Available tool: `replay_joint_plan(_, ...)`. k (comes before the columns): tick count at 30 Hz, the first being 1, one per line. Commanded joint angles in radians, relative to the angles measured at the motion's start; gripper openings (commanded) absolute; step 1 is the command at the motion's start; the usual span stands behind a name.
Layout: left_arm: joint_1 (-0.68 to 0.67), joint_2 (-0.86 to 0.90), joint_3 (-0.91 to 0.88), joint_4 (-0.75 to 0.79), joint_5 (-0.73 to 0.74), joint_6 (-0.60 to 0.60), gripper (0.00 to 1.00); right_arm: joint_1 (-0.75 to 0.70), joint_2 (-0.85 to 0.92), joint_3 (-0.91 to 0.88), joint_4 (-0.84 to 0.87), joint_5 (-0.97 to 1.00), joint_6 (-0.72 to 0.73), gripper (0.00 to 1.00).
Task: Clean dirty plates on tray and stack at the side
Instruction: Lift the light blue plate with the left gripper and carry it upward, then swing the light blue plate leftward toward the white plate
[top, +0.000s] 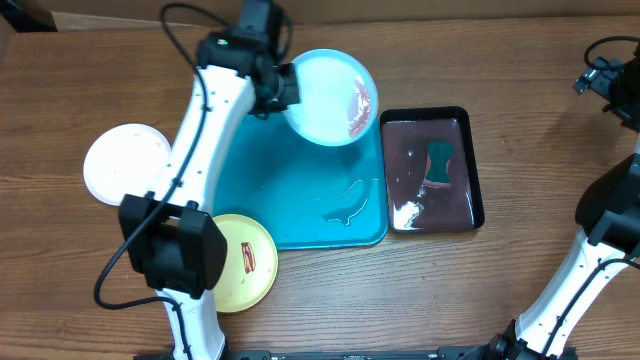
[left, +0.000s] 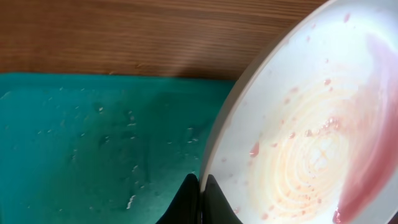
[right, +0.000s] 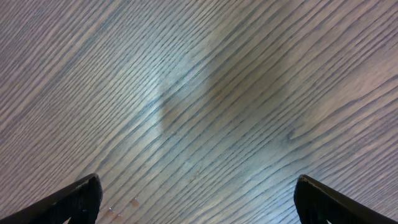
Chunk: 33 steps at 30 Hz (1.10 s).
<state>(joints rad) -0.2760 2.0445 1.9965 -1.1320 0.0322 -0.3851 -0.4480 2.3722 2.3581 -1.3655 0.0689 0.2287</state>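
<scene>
Left hand (top: 284, 92) clamps cyan plate (top: 325, 95) by its left rim, plate reaching right toward black tray (top: 476, 190); right hand (right: 199, 194) wide open, far right.

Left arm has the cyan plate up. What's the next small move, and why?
Probably carry the plate right with the left gripper, over to the small black rectangular tray: the left gripper is shut on the round light cyan plastic plate, its red smear unwiped.
</scene>
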Motion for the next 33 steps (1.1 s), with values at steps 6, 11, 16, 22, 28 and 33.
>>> replay_joint_plan(6, -0.206, 0.005, 0.03, 0.04, -0.281, 0.02, 0.04, 0.003, -0.026, 0.018, 0.003, 0.005, 0.004, 1.0)
replay_joint_plan(11, -0.332, 0.005, 0.03, 0.058, -0.448, 0.05, 0.04, 0.003, -0.026, 0.018, 0.003, 0.005, 0.004, 1.0)
replay_joint_plan(16, -0.451, 0.005, 0.03, 0.075, -0.615, 0.074, 0.04, 0.003, -0.026, 0.018, 0.003, 0.005, 0.004, 1.0)
replay_joint_plan(22, -0.579, 0.005, 0.03, 0.129, -0.795, 0.19, 0.04, 0.003, -0.026, 0.018, 0.003, 0.005, 0.004, 1.0)
replay_joint_plan(28, -0.672, 0.005, 0.03, 0.167, -0.981, 0.272, 0.04, 0.003, -0.026, 0.018, 0.003, 0.005, 0.005, 1.0)
replay_joint_plan(33, -0.734, 0.005, 0.03, 0.218, -1.129, 0.354, 0.04, 0.003, -0.026, 0.018, 0.003, 0.005, 0.004, 1.0)
